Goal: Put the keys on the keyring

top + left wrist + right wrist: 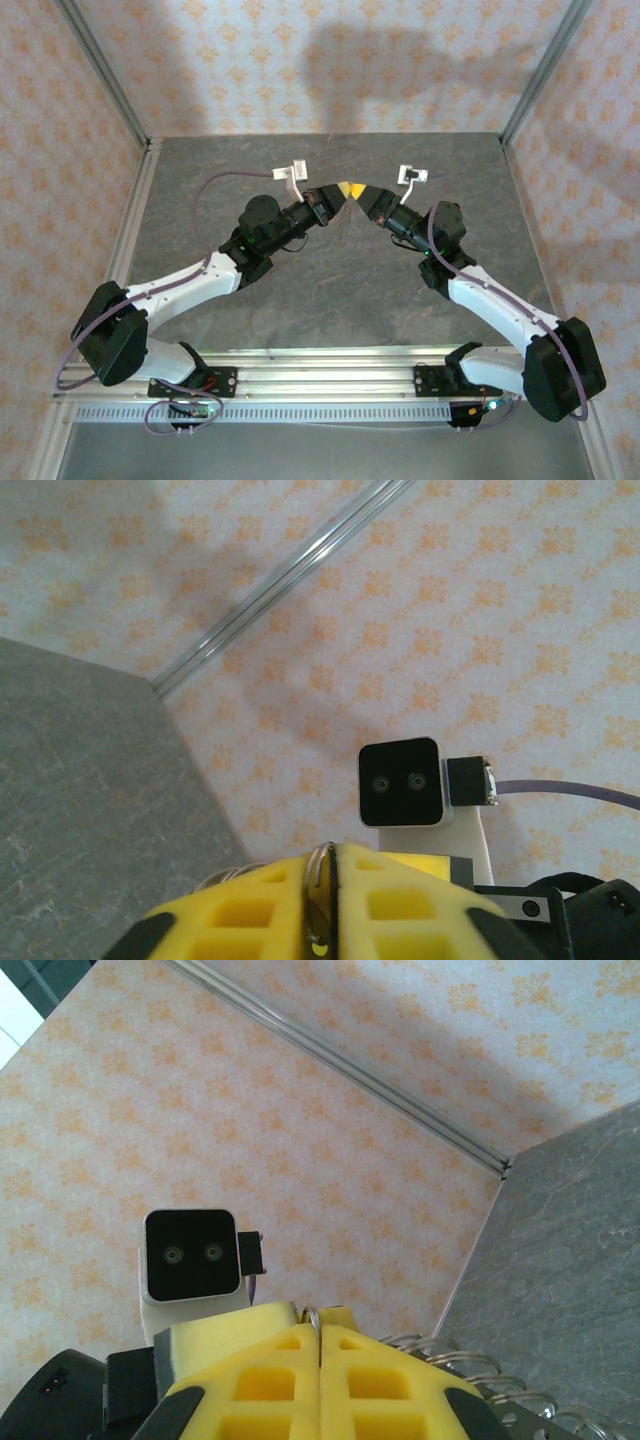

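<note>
We are pinching the keyring (462,1365) over the table (330,290), left gripper (333,852) still closing and right gripper (320,1312) squeezed tight on its thin wire, so tugging apart is risking a drop.

Entry: legible markings. None. I can read no text, label, brand, number or sign on anything in any of my views.
</note>
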Controlling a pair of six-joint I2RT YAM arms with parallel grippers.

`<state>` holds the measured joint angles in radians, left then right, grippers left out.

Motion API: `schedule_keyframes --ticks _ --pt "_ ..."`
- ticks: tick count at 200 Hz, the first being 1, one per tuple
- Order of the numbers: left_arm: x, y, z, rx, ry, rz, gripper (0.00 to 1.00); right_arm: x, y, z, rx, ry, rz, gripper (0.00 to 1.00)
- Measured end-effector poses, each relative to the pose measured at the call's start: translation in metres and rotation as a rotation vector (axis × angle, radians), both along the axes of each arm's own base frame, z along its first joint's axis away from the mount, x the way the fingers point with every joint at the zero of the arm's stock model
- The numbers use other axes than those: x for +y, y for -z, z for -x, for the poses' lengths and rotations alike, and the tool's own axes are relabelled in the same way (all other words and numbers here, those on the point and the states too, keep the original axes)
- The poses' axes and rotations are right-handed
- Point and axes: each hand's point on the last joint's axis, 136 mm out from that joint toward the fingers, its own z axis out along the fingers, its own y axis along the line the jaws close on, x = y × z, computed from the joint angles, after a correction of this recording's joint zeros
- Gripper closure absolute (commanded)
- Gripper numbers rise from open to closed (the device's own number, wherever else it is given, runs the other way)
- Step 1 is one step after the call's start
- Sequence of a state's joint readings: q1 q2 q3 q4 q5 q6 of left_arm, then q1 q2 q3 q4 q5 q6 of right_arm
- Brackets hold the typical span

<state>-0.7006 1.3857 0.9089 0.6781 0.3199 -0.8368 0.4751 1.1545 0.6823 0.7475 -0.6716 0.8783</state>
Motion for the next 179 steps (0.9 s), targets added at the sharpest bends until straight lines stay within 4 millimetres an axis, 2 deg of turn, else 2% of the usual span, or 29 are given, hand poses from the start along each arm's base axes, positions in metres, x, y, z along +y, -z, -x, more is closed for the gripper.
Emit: schedule_keyframes --ticks 4,19,34,49,67,87,104,144,179 --pt "0.000 0.000 0.000 0.001 0.000 0.001 1.00 0.000 0.000 0.000 -0.001 0.001 0.000 1.00" --pt "0.000 -0.001 0.000 -0.001 -0.003 0.001 1.00 -0.001 0.000 -0.001 0.001 0.006 0.001 1.00" --pt "0.000 0.001 0.000 0.001 -0.002 -0.003 1.00 -0.002 0.002 -0.001 0.008 0.015 0.012 0.84" --pt "-0.002 0.003 0.000 -0.001 0.007 -0.026 1.00 -0.008 0.005 -0.002 0.018 0.033 0.030 0.72" --pt "-0.005 0.004 0.002 -0.008 0.028 -0.064 1.00 -0.027 0.002 -0.005 0.025 0.087 0.038 0.66" --pt "-0.006 -0.001 0.002 -0.023 0.070 -0.101 1.00 -0.050 -0.010 -0.004 0.002 0.148 0.037 0.64" --pt "-0.005 -0.010 0.001 -0.044 0.107 -0.126 1.00 -0.058 -0.015 0.000 -0.011 0.165 0.040 0.64" --pt "-0.007 -0.037 0.008 -0.115 0.222 -0.169 1.00 -0.057 -0.007 0.006 0.001 0.137 0.083 0.65" --pt "-0.018 -0.036 0.019 -0.132 0.335 -0.217 1.00 -0.050 -0.006 0.014 -0.013 0.073 0.104 0.66"
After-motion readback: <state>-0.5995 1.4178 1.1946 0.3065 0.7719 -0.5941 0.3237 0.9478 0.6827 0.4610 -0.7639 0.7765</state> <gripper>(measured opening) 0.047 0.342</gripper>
